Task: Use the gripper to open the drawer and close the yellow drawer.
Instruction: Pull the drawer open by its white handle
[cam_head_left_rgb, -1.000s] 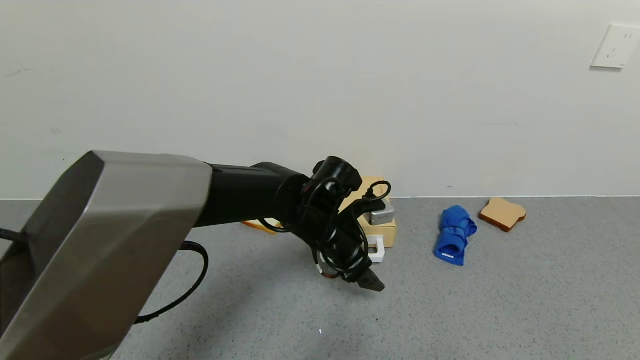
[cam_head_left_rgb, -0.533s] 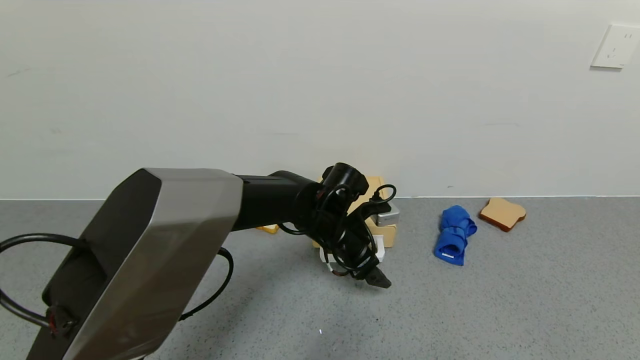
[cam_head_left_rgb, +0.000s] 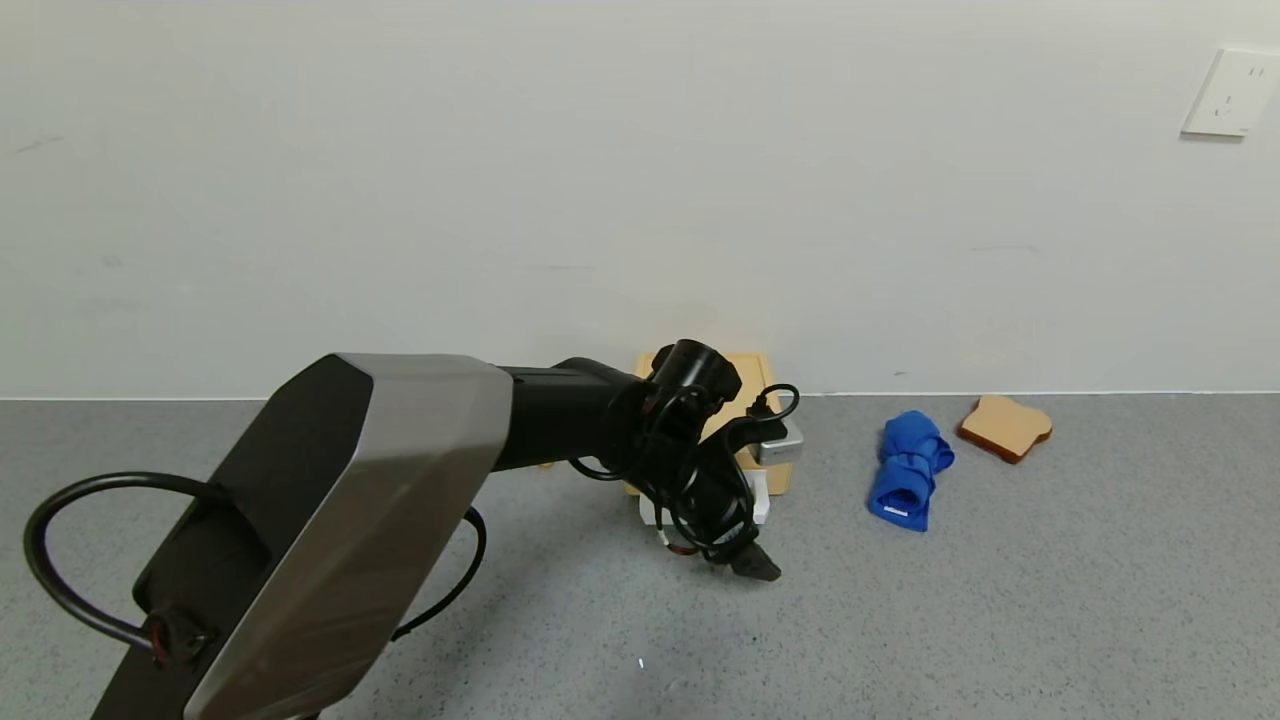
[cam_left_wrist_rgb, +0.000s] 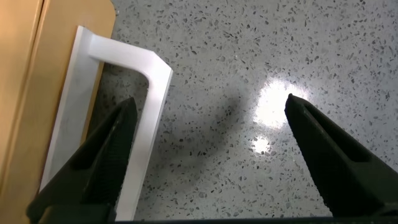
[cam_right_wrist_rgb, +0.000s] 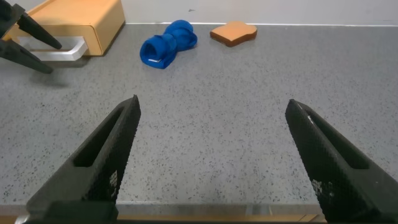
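your left gripper (cam_head_left_rgb: 735, 555) is low over the grey speckled table (cam_head_left_rgb: 1000, 600), right in front of the yellow drawer (cam_head_left_rgb: 765, 380) that sits against the wall (cam_head_left_rgb: 600, 180). fingers are spread wide: in the left wrist view one dark finger (cam_left_wrist_rgb: 99, 168) lies over the white loop handle (cam_left_wrist_rgb: 146, 93), the other is out over bare table, well apart from it. nothing is clamped between them. the handle looks flush against the yellow front (cam_left_wrist_rgb: 31, 93), so the drawer reads as shut or nearly so. can't tell from these views whether the finger actually touches the handle.

your right gripper (cam_right_wrist_rgb: 211, 168) hangs near the table's front edge, jaws wide apart, holding nothing.

to the right of the drawer: a rolled blue cloth (cam_head_left_rgb: 908, 468), then a bread slice (cam_head_left_rgb: 1005, 427) near the wall. both are well apart from the left gripper. a white wall socket (cam_head_left_rgb: 1231, 93) sits up high on the right.
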